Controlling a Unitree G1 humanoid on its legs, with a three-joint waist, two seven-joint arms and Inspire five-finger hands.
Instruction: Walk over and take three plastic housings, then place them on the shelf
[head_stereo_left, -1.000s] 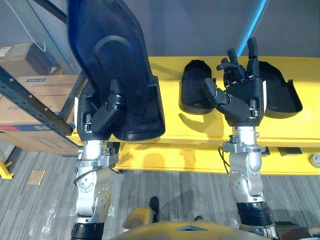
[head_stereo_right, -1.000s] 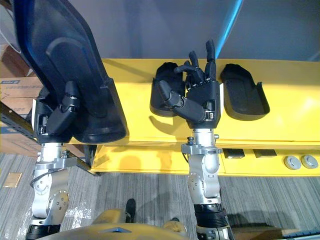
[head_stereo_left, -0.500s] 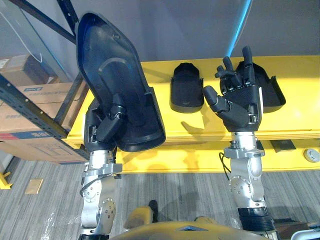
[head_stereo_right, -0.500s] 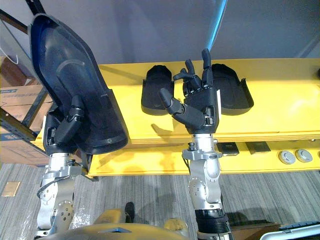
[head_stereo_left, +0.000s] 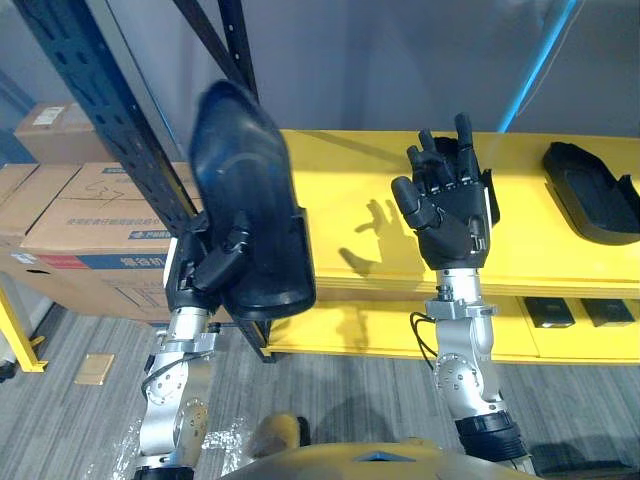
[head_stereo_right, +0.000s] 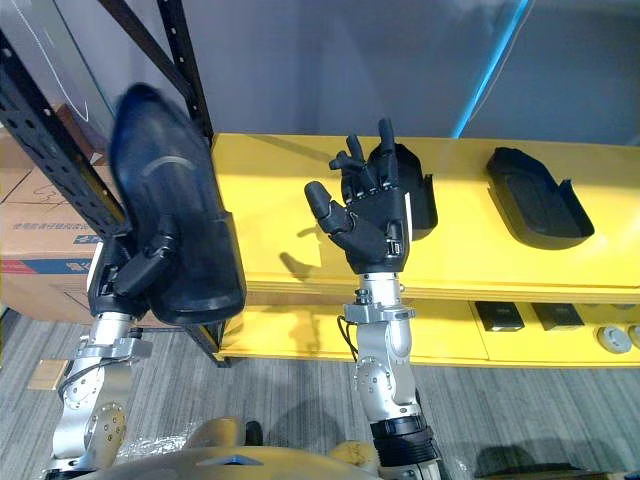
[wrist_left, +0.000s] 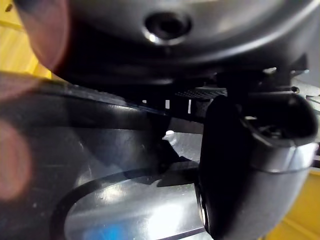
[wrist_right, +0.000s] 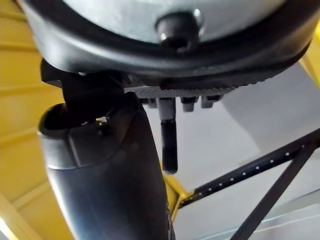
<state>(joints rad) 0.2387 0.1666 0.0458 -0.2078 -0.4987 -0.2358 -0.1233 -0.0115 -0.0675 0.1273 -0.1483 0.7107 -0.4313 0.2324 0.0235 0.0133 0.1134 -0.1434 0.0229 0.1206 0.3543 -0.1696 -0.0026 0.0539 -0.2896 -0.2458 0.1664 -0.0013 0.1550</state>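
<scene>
1. The view has swung left over the last second. The long yellow workbench sits further right in frame, and the black perforated steel shelf rack and brown cardboard boxes now loom large. This is the robot turning; nothing has shifted on the bench.
2. The large black moulded plastic housing is upright and clear of the bench.
3. Two more black plastic housings lie on the bench.
4. The left hand stays curled round the large housing's lower end.
5. The right hand is raised and empty, fingers spread wide.
6. Judgement: the last housing is about to be set down, with two already in place.
</scene>
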